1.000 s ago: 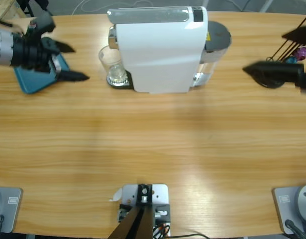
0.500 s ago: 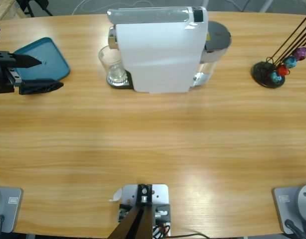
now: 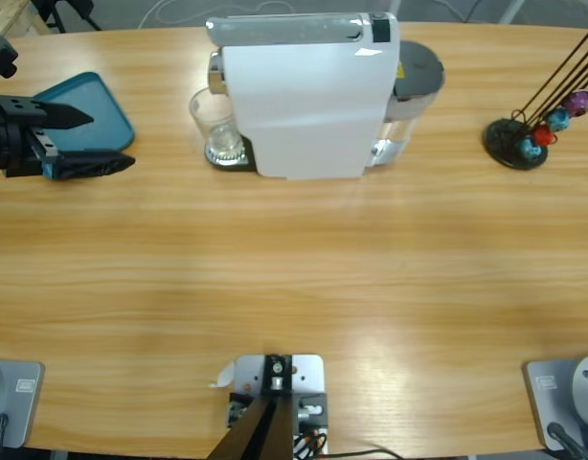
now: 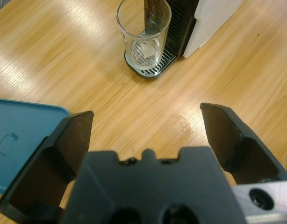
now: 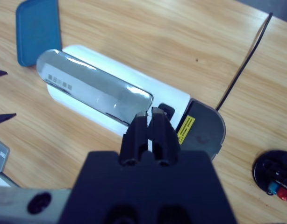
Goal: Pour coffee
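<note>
Glass (image 3: 217,129) on machine tray (coffee hard to see) | left gripper (image 3: 98,140) jaws apart | right gripper (image 5: 150,125) jaws closed

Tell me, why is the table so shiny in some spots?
Lamp glare: in the left wrist view pale streaks cross the table left of the glass; in the right wrist view the coffee machine has a bright silver top; in the high view a soft sheen lies low on the wood.

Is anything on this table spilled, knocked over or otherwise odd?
Nothing stands out. The glass stands upright on the coffee machine's drip tray, seemingly empty, and the wood around it looks dry. The blue tray lies flat, and the capsule stand is upright.
</note>
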`<state>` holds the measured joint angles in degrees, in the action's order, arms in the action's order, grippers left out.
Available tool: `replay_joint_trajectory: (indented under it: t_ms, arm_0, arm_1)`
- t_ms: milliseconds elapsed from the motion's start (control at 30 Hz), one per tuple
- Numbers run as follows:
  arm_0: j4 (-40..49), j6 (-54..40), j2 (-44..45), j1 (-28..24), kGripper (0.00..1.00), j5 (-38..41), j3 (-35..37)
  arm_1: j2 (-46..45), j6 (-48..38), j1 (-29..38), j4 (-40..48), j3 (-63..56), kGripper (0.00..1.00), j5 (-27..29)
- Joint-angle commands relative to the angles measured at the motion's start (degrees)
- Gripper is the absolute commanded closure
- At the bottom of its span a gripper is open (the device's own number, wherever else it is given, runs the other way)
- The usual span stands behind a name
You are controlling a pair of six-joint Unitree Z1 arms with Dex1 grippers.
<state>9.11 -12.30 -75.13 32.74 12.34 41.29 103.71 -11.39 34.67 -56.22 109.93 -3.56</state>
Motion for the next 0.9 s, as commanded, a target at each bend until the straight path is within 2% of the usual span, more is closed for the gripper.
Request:
replay_joint_trajectory:
  t_ms: [33, 900]
  arm_0:
    - [-1.02, 0.34, -2.04, 0.75, 0.0, 0.51, -1.7]
    - [-1.02, 0.26, -2.48, 0.75, 0.0, 0.5, -2.35]
  arm_1:
    - [3.39, -0.48, -1.28, -1.26, 0.29, 1.0, -0.75]
    - [6.49, 0.49, -1.31, -1.96, -0.07, 1.0, 1.66]
